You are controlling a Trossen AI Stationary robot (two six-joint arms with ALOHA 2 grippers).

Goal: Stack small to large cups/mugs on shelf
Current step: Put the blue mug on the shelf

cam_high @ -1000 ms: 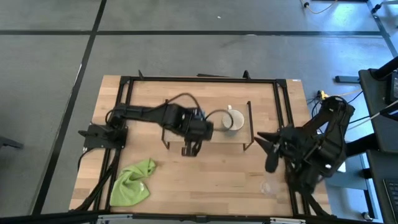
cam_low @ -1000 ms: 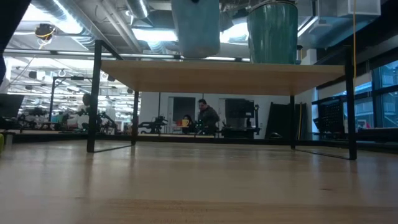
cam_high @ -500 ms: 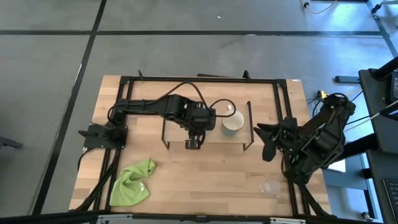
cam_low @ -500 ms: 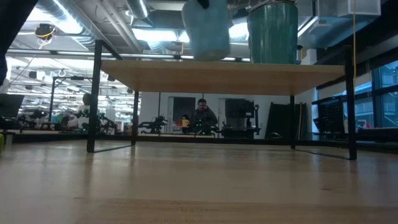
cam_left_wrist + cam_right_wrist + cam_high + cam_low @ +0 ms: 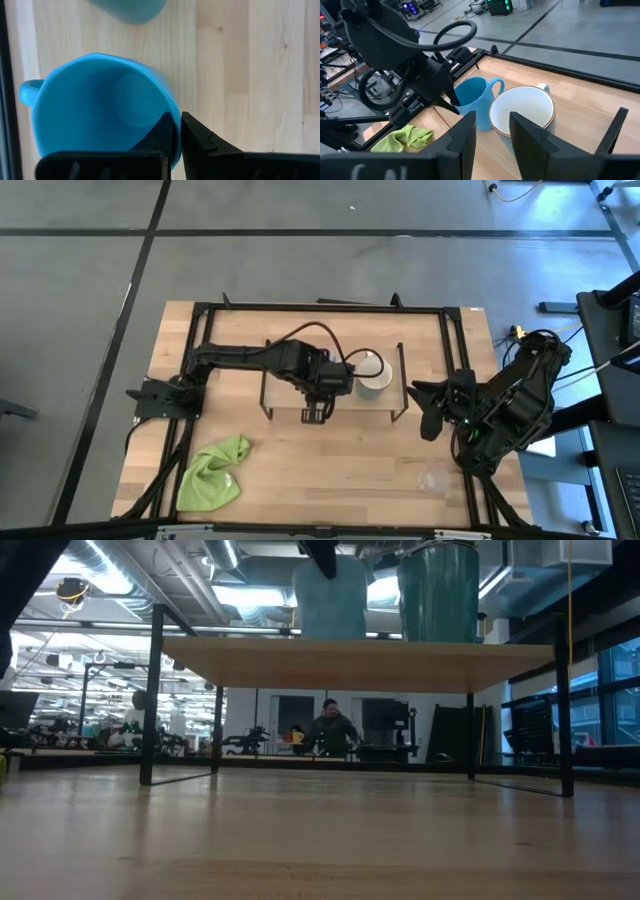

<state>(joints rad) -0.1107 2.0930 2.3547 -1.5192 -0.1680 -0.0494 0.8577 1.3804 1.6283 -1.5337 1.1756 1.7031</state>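
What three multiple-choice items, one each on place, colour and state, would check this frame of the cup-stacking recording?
1. Where is the clear glass cup?
A. on the shelf
B. on the tabletop near the right arm
C. in the left gripper

2. What colour is the cloth?
A. green
B. red
C. white

3. What is the left gripper doing?
A. hanging open away from the mugs
B. lying on the cloth
C. pinching the blue mug's rim

Answers:
1 B: it stands off the shelf, by the right gripper.
2 A: green in the high view.
3 C: its fingers straddle the wall of the blue mug, beside the teal mug.
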